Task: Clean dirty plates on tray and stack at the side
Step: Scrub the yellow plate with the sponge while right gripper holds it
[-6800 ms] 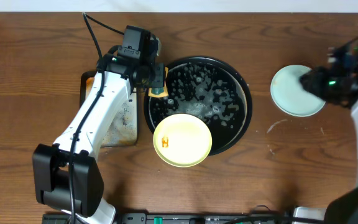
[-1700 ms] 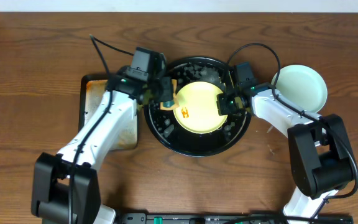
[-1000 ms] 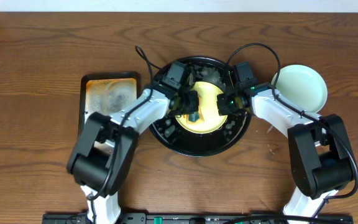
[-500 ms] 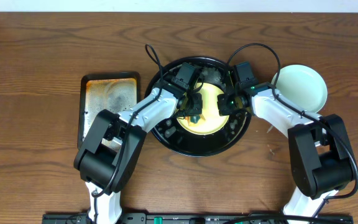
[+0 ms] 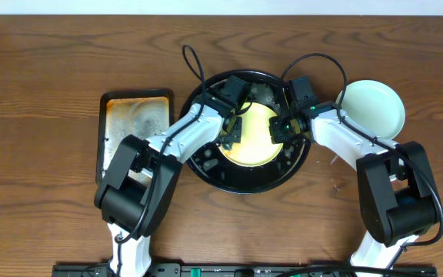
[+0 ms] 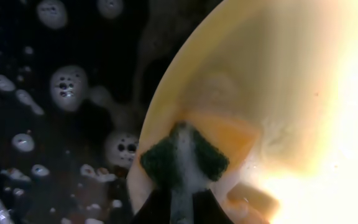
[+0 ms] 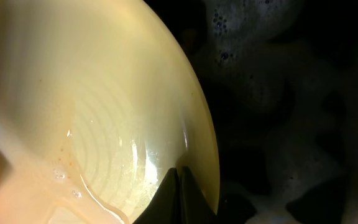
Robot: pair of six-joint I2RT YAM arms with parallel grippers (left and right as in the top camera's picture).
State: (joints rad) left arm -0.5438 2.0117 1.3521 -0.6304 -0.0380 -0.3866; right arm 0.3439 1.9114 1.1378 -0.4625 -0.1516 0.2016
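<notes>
The pale yellow plate (image 5: 254, 132) lies in the large black tray (image 5: 206, 165), which holds foamy water. My left gripper (image 5: 232, 131) is shut on a green and orange sponge (image 6: 182, 157) that presses on the plate's left edge (image 6: 278, 93). My right gripper (image 5: 279, 131) is shut on the plate's right rim (image 7: 199, 134); its fingers (image 7: 178, 196) pinch the edge. A pale mint-blue plate (image 5: 372, 109) sits on the table right of the tray. Whether another plate lies under it cannot be told.
A small rectangular rusty metal tray (image 5: 133, 123) sits on the wooden table left of the black tray. Foam bubbles (image 6: 67, 87) float in the dark water around the plate. Both arms reach over the black tray from either side.
My left gripper brought the sponge from the tray's left rim onto the yellow plate and rubbed across it, now back at its left edge. The orange smear still shows in part. The right gripper moved down to the plate's right rim and shut on it.
</notes>
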